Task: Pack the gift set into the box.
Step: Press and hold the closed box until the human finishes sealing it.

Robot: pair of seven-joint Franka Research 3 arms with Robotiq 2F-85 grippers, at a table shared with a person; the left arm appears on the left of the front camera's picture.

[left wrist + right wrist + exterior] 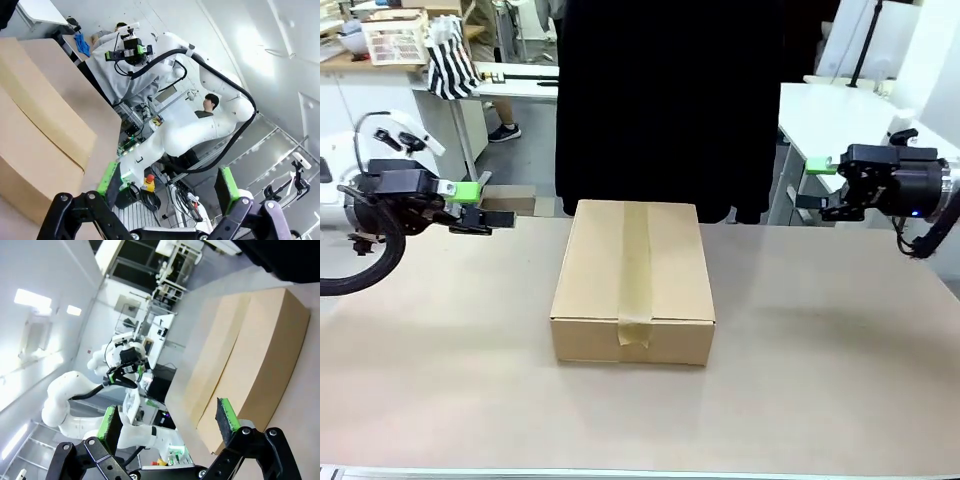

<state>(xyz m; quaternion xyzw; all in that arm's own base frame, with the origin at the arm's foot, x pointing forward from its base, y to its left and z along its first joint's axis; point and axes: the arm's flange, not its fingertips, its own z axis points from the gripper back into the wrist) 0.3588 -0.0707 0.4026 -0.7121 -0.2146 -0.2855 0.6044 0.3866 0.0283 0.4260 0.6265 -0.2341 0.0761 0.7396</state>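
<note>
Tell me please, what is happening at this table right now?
Nothing is being handled at this moment. A closed brown cardboard box, taped along its top, sits in the middle of the table. The left gripper and the right gripper hover open and empty at either side, pointing toward each other. A person in dark clothing stands at the far edge, behind the box.

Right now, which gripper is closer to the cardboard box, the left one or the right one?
Left. The left gripper hovers just off the box's far left corner; the right gripper hangs farther away, beyond its far right corner.
</note>
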